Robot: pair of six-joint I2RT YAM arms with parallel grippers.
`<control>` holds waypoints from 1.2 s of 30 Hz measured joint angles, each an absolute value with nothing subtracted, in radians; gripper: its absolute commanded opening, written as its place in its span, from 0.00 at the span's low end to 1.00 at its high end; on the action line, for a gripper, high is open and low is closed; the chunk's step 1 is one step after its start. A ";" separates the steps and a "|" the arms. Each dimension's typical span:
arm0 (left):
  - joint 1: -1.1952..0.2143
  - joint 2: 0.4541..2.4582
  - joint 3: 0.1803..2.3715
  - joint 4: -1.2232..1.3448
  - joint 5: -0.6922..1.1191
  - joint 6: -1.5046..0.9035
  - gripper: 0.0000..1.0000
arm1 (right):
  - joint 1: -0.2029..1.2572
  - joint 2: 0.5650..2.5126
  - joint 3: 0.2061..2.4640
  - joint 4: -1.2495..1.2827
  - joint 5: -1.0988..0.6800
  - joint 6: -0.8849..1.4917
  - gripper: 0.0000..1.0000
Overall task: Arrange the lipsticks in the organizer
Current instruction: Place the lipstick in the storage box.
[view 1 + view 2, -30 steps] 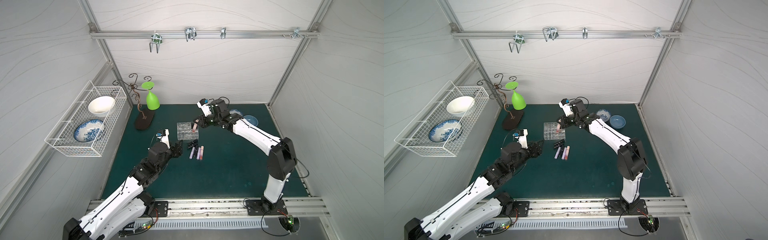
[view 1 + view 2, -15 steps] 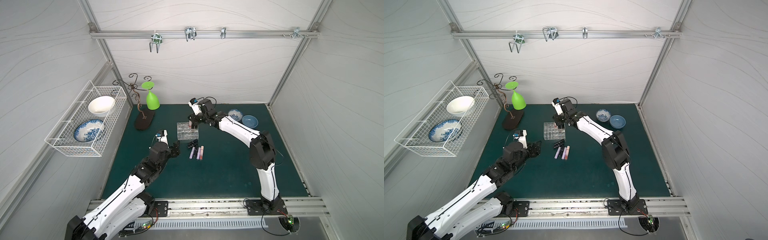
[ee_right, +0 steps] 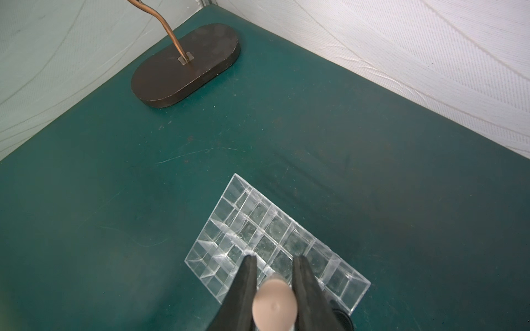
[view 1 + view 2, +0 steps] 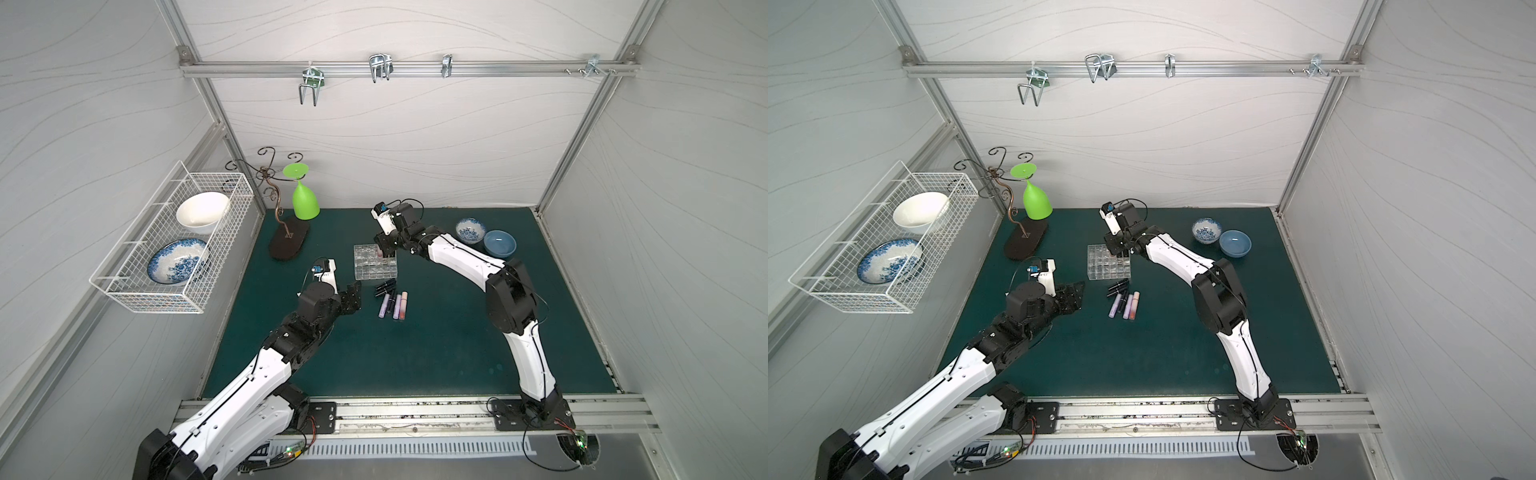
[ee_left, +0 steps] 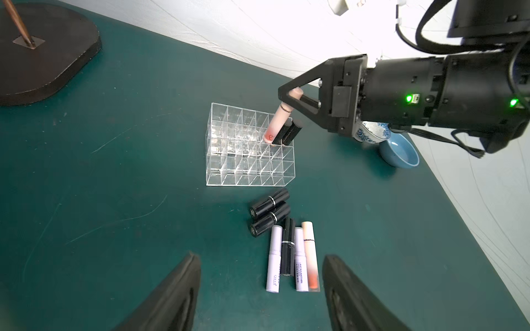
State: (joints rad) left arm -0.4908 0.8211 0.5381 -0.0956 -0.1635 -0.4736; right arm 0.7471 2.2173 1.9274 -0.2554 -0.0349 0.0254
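The clear gridded organizer (image 4: 375,266) (image 5: 246,160) (image 3: 258,226) stands mid-mat. My right gripper (image 5: 289,96) (image 3: 274,259) (image 4: 386,245) hangs over its far right part, shut on a pale pink lipstick (image 5: 276,123) (image 3: 274,306). This tube is tilted, with its reddish lower end inside a cell. A black lipstick (image 5: 289,133) leans in the cell beside it. Several loose lipsticks (image 4: 390,301) (image 4: 1123,301) lie just in front of the organizer: two black ones (image 5: 269,210), then a row of lilac, black, lilac and pink (image 5: 292,256). My left gripper (image 5: 261,256) (image 4: 353,297) is open, low, left of that row.
A dark oval stand (image 4: 289,243) with a hanging green glass (image 4: 305,199) sits at the back left. A blue-patterned bowl (image 4: 470,230) and a plain blue bowl (image 4: 500,243) sit at the back right. A white wire basket (image 4: 174,291) with two bowls hangs on the left wall.
My right gripper has carried the pink lipstick a little left over the organizer's cells, and lowered it a little. The left arm has barely moved.
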 measured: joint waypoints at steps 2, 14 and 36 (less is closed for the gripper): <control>-0.491 0.821 0.538 -0.096 -0.160 -0.474 0.72 | 0.748 2.221 1.931 -0.254 -0.033 0.025 0.20; -0.491 0.821 0.538 -0.096 -0.146 -0.474 0.72 | 0.753 2.275 1.983 -0.251 -0.017 0.017 0.21; -0.491 0.882 0.544 -0.096 -0.071 -0.471 0.72 | 0.778 2.068 1.742 -0.243 0.057 0.009 0.55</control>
